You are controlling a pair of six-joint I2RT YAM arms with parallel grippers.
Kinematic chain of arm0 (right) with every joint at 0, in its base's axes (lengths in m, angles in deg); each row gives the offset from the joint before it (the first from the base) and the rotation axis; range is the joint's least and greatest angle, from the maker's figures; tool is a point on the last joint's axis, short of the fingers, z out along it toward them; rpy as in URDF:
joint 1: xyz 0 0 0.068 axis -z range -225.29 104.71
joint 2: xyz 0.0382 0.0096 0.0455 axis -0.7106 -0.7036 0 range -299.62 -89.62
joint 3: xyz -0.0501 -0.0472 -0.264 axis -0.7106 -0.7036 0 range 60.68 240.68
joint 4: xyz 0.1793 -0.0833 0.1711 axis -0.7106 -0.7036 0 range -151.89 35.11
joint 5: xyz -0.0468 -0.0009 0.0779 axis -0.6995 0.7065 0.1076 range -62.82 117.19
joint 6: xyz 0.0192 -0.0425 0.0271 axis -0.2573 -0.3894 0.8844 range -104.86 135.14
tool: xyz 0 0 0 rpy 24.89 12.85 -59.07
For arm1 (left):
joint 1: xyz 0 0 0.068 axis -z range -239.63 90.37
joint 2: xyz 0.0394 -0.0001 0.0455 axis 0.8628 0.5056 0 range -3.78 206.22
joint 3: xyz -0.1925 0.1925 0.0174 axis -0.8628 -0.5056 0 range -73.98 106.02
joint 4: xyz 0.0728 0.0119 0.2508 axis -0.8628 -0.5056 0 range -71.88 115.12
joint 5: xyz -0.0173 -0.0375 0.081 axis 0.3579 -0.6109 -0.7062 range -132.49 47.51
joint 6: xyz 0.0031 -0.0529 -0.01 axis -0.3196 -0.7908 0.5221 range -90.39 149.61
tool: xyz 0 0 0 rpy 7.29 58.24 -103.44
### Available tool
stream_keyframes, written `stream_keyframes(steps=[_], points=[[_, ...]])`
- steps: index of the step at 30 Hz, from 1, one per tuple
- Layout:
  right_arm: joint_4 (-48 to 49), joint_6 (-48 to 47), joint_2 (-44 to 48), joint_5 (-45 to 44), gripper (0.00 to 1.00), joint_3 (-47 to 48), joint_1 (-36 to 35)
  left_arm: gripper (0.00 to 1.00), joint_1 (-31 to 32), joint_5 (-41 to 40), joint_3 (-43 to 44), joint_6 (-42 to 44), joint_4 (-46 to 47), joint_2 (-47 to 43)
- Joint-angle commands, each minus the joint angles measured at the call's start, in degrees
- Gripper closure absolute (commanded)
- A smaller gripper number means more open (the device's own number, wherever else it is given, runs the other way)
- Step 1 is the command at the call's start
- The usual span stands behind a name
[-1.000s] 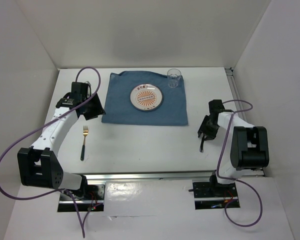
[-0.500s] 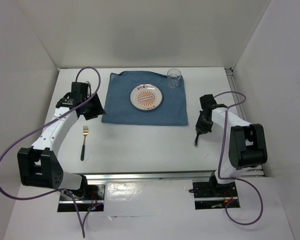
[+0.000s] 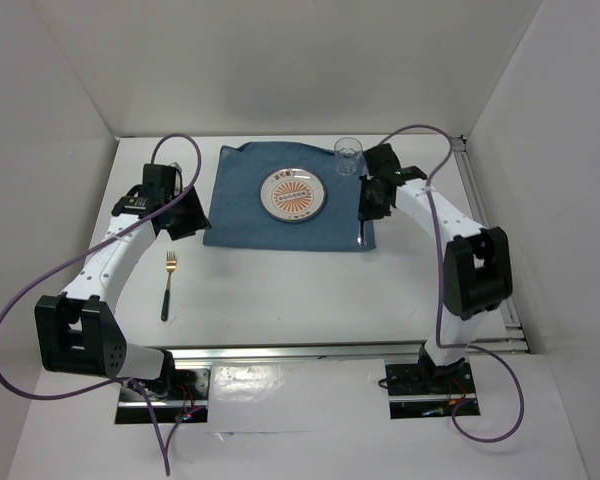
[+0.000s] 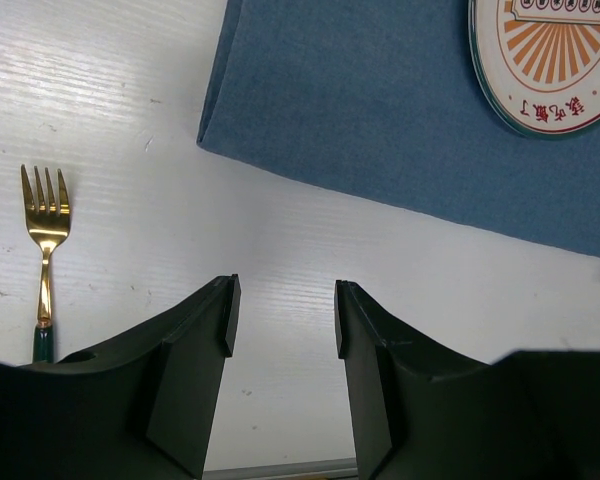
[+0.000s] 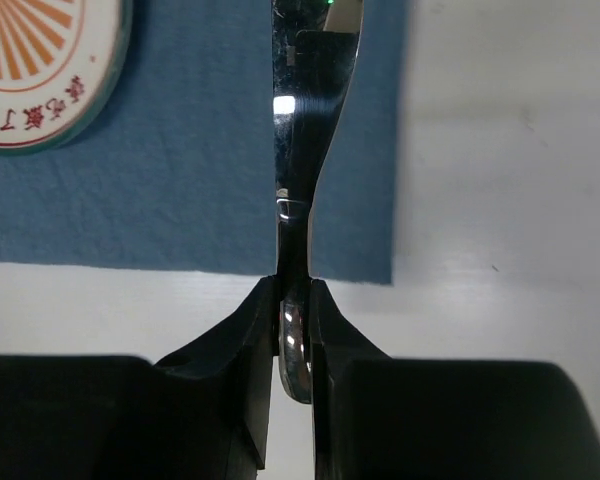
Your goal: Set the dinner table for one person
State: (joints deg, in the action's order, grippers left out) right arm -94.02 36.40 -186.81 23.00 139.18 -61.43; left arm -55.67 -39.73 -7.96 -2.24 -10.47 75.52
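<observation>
The dinner table [image 3: 280, 290] is a single white top that spans the space between the walls, with the two arms mounted at its near edge. On it are one blue cloth [image 3: 240, 215], one plate [image 3: 295, 195], one glass [image 3: 348, 156], one gold fork [image 3: 168, 285] and one metal utensil [image 3: 359, 232].

A second ago the right gripper [image 3: 365, 210] hung over bare table near the right edge. It has since swung toward the far side and now sits over the right border of the cloth, to the right of the plate. Its fingers [image 5: 260, 330] are pressed together on the handle end of the shiny, blade-like utensil [image 5: 305, 150], which lies along the cloth's right strip. Whether the utensil touches the cloth cannot be told.

The left gripper [image 3: 183, 214] has not moved. It hovers near the left edge, just off the cloth's left side, with its fingers [image 4: 195, 350] spread and nothing between them. The fork, plate and glass are where they were, the fork on bare table toward the near left.

The cloth lies at the far middle of the table. The plate sits at its centre and shows an orange sunburst print. The clear glass stands on the cloth's far right corner, and its contents cannot be made out.
</observation>
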Motion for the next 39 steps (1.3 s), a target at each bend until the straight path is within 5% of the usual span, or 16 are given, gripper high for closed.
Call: stream_keyframes(steps=[1, 15, 39], points=[[-2.53, -2.18, -6.16, 0.67, 0.97, 6.48, -1.44, 0.41, 0.25, -0.3, 2.45, -0.49, 0.53, -0.99], [-2.53, -3.94, -23.92, 3.04, 0.97, 20.2, -0.39, 0.41, 0.25, -1.97, 2.88, 0.57, -1.14, -2.05], [0.46, -5.0, -26.04, 6.56, 0.97, 21.51, 0.85, 0.41, 0.25, -2.59, 2.36, 0.57, -1.14, -1.52]])
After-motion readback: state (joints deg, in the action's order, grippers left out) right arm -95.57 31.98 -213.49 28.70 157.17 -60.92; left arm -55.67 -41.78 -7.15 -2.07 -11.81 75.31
